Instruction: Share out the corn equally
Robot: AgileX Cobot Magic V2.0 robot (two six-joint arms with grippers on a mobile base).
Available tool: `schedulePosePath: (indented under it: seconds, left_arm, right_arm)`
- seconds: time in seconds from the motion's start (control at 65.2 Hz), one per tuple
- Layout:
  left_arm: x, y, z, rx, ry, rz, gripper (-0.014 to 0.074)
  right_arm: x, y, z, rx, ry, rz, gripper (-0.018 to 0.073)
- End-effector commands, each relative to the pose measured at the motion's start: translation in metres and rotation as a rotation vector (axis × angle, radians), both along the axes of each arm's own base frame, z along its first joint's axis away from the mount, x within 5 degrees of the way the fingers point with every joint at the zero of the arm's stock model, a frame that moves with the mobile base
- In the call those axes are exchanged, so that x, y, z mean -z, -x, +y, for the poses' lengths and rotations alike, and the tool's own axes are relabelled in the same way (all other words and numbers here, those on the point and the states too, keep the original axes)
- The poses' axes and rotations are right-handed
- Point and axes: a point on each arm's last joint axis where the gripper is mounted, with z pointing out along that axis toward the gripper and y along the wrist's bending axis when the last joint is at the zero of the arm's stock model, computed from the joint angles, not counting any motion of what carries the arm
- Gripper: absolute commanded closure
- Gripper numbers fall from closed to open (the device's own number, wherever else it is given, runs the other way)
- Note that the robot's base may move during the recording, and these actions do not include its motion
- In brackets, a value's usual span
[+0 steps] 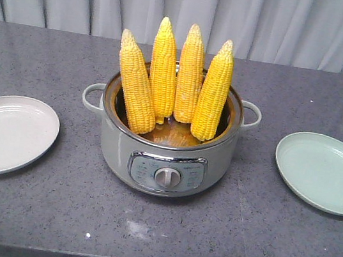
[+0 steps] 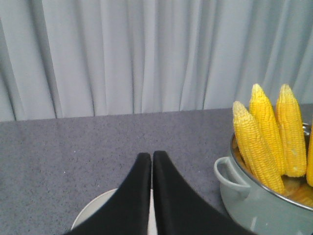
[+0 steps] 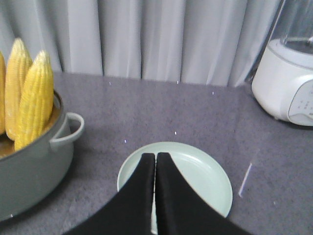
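Our left gripper has its two black fingers pressed together with nothing between them, and it is held back short of the white plate, which lies flat at the left end of the grey countertop.

At the middle of the counter we see the grey-green cooker pot, with a loop handle on each side and a dial on its front. All the corn is in this pot: four yellow cobs stand on end, pale tips up. The two outer cobs lean outward against the rim, and the two middle ones stand nearly upright, close together.

To the right, well apart from the pot, lies the pale green plate. Our right gripper is held back short of it, fingers likewise closed tight on nothing. A white appliance stands near the curtain at the far right.
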Motion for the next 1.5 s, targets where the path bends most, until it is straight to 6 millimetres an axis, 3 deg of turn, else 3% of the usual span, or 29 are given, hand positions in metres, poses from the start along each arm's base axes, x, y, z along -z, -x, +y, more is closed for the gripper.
schedulePosePath:
  seconds: [0.0, 0.245, 0.368, 0.46, 0.629, 0.782, 0.889, 1.073, 1.288, 1.487]
  left_arm:
    - [-0.009, -0.012, -0.002, 0.007, 0.01, -0.031, 0.0603]
    - [0.003, -0.018, -0.002, 0.007, 0.006, 0.023, 0.0595]
    - [0.006, -0.017, -0.002, 0.008, 0.004, 0.046, 0.0494]
    - [0.006, -0.017, -0.002, 0.008, 0.004, 0.046, 0.0332]
    - [0.005, -0.017, -0.002, 0.008, 0.004, 0.044, 0.0004]
    - [0.008, -0.017, -0.002, 0.011, -0.003, 0.075, -0.0074]
    - [0.008, -0.013, -0.004, 0.043, -0.033, 0.124, -0.0062]
    - [-0.001, -0.004, -0.02, 0.248, -0.094, 0.12, -0.0035]
    - [-0.001, -0.01, -0.028, 0.342, -0.103, 0.104, -0.0011]
    - [0.005, -0.022, -0.03, 0.348, -0.094, 0.152, 0.0009]
  right_arm:
    - [-0.006, -0.017, 0.001, -0.006, 0.031, 0.002, 0.0561]
    - [0.007, -0.04, 0.002, -0.007, 0.04, 0.086, 0.0559]
    - [0.01, -0.045, 0.002, -0.01, 0.056, 0.105, 0.0497]
    - [0.01, -0.045, 0.002, -0.015, 0.067, 0.106, 0.0365]
    - [0.01, -0.045, 0.002, -0.012, 0.053, 0.106, 0.0025]
    - [0.012, -0.044, 0.004, -0.018, 0.016, 0.132, -0.0141]
    - [0.011, -0.044, 0.005, -0.023, 0.005, 0.132, -0.0146]
    - [0.0, -0.051, 0.012, -0.084, -0.038, 0.14, -0.0103]
    - [-0.013, -0.09, 0.032, -0.288, -0.064, 0.163, -0.0013]
    - [-0.016, -0.127, 0.051, -0.437, -0.097, 0.178, -0.0006]
